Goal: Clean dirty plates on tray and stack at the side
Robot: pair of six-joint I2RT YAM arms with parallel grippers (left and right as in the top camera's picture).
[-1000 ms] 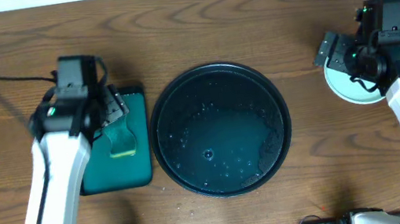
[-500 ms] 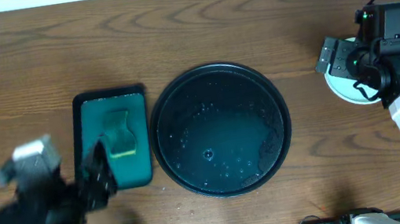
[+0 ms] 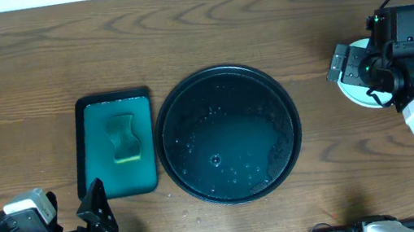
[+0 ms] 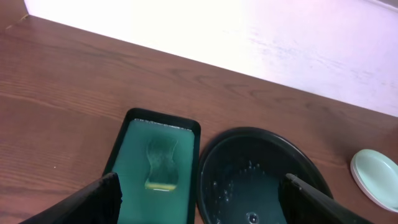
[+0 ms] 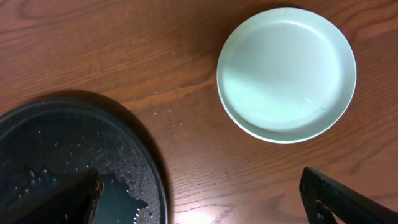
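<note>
The round black tray (image 3: 226,134) lies mid-table, wet with water drops and holding no plates; it also shows in the left wrist view (image 4: 261,180) and the right wrist view (image 5: 81,162). The plates (image 5: 286,73) are stacked on the table right of the tray, pale mint and clean on top; the stack (image 3: 358,89) is partly under my right arm and also shows in the left wrist view (image 4: 376,177). My right gripper (image 5: 200,186) is open and empty, hovering between the tray and the stack (image 3: 343,63). My left gripper (image 4: 200,186) is open and empty, drawn back to the front left (image 3: 95,219).
A dark green rectangular tray (image 3: 101,177) with a yellow-green sponge (image 3: 124,138) lies left of the black tray, also in the left wrist view (image 4: 134,174). Bare wooden tabletop surrounds everything. A white wall lies beyond the table's far edge.
My left arm has pulled back from over the green tray to the front left corner, leaving the sponge on it. My right arm has barely moved.
</note>
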